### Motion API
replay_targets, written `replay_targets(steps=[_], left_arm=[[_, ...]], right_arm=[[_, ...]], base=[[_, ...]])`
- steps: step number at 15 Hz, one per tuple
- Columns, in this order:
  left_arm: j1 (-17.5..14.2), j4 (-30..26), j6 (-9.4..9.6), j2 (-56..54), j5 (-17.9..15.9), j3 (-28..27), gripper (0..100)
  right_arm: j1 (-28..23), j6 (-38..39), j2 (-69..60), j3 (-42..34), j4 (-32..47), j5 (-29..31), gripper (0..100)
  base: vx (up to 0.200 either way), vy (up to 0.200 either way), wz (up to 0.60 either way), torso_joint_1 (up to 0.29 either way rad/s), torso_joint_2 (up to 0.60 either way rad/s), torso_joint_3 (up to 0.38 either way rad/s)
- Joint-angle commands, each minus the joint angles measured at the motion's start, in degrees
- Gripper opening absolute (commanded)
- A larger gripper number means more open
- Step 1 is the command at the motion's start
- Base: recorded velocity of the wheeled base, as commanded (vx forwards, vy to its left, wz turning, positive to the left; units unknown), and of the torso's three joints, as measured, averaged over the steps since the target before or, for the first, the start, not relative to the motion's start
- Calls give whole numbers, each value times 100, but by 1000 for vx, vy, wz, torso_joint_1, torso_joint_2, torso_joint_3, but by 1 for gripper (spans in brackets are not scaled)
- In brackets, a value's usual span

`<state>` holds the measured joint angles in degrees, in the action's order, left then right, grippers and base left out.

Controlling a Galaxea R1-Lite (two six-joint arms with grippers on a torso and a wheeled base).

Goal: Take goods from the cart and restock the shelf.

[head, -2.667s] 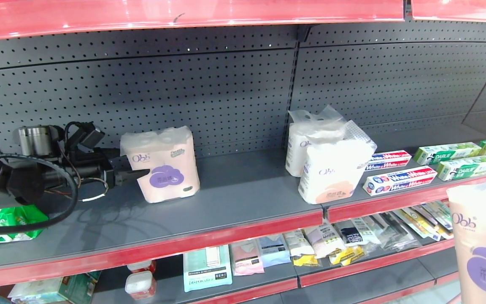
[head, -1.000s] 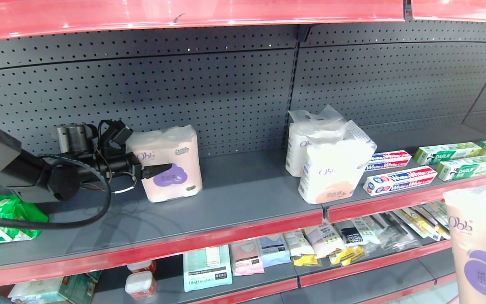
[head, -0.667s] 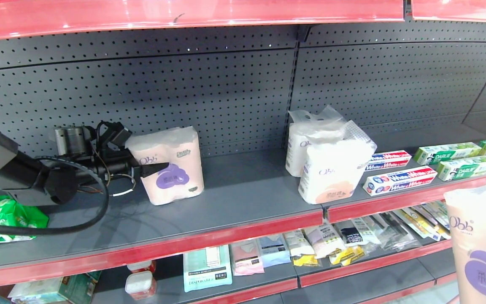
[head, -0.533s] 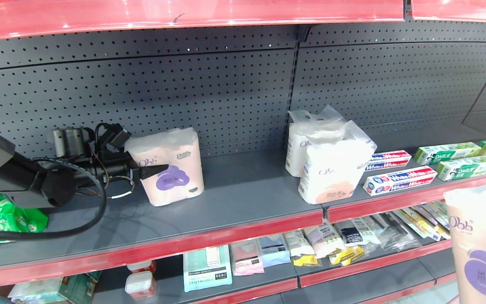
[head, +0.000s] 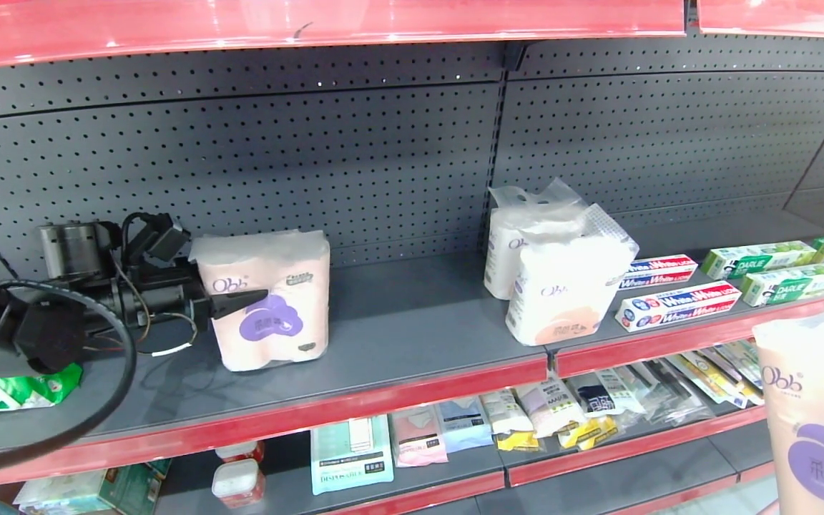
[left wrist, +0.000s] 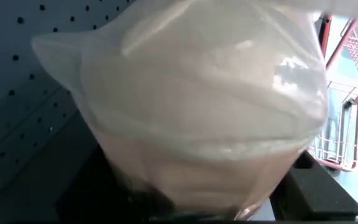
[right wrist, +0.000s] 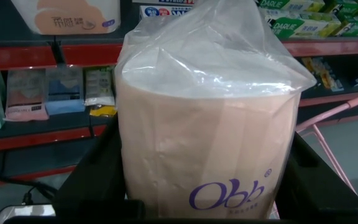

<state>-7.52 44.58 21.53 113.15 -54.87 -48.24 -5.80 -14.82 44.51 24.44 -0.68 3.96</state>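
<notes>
Pink tissue pack [head: 262,300] in left end effector [head: 258,287] over shelf [head: 412,329]

A pink, plastic-wrapped roll pack [head: 269,307] with a purple emblem is held upright on the grey shelf [head: 412,336], at 9 o'clock. A second matching pack [head: 812,429] is held upright at 4 o'clock, in front of the shelf.

item: toilet paper pack [left wrist: 204,118], pale pink under clear wrap, crowding the lens. it is sitting between the dark fingers [left wrist: 319,190] of the left gripper [left wrist: 201,196], which are pressing on both its sides. backdrop: grey perforated back panel [left wrist: 17,93] is running alongside. beyond, blurred: probably a red wire cart [left wrist: 347,118] is standing.
</notes>
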Motion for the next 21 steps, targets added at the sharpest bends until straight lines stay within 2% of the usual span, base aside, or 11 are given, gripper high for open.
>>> replay_targets(steps=[1, 3, 7, 13, 21], left_arm=[[-206, 95, 62, -285, -68, 350, 0], [-338, 332, 203, -347, -235, 702, 0], [-443, 771, 211, -408, -402, 1370, 0], [-584, 833, 220, -487, -639, 1677, 0], [-751, 833, 220, -478, -964, 1669, 0]], right_arm=[[0, -3, -4, -1, -2, -1, 0], [0, -12, -4, -1, -2, -1, 0], [0, -3, -4, -1, -2, -1, 0], [0, -3, 5, -1, -11, -1, 0], [0, -12, 32, 8, -11, 8, 0]], base=[[0, 0, 0, 0, 0, 0], [0, 0, 0, 0, 0, 0], [0, 0, 0, 0, 0, 0], [0, 0, 0, 0, 0, 0], [0, 0, 0, 0, 0, 0]])
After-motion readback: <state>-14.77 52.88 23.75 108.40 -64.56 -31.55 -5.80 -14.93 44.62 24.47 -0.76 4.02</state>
